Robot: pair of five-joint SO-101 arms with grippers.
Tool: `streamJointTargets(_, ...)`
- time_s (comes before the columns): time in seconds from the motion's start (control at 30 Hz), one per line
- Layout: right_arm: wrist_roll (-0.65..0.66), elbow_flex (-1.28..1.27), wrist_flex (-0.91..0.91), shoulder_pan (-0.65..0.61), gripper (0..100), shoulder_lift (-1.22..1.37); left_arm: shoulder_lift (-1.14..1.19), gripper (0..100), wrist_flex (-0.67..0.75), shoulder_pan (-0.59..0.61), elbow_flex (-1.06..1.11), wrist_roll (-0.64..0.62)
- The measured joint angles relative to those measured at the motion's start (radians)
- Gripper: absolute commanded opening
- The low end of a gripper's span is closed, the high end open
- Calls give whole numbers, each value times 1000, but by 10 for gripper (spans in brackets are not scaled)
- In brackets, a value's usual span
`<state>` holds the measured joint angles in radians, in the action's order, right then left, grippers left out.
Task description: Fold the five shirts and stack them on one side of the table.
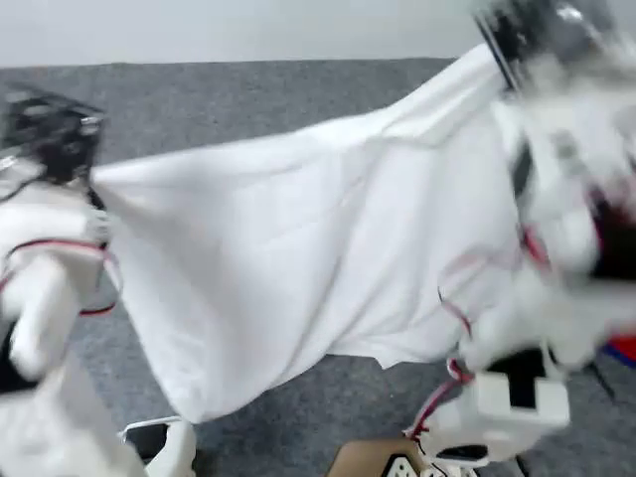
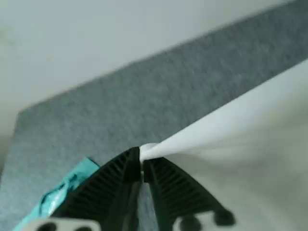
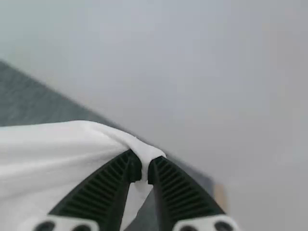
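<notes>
A white shirt [image 1: 308,248] hangs stretched in the air above the grey table [image 1: 248,99], held at two corners. My left gripper [image 1: 84,174] is shut on its left corner; in the left wrist view the black fingers [image 2: 120,178] pinch the cloth [image 2: 231,144] at its tip. My right gripper [image 1: 502,45] is shut on the upper right corner, higher up; in the right wrist view the shirt [image 3: 57,154] bunches between the fingers [image 3: 110,183]. The shirt's lower edge sags toward the table's front.
A teal cloth [image 2: 57,195] lies on the grey table [image 2: 144,106] by the left arm. A brown object [image 1: 373,459] sits at the front edge. A pale wall [image 1: 248,30] runs behind the table. A red and blue item [image 1: 624,348] shows at the right edge.
</notes>
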<state>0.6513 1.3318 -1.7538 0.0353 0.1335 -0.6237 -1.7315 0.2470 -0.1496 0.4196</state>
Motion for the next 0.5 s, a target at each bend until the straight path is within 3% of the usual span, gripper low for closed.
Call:
streamJointTargets(0.1, -14, -192, 0, -49, 10, 81, 8, 6, 26, 0, 281, 86)
streamJointTargets(0.3, -25, -358, 8, -117, 10, 264, 8, 6, 308, 0, 822, 160)
streamJointTargets(0.5, -63, -361, 32, -126, 10, 373, 8, 9, 529, 0, 1019, 172)
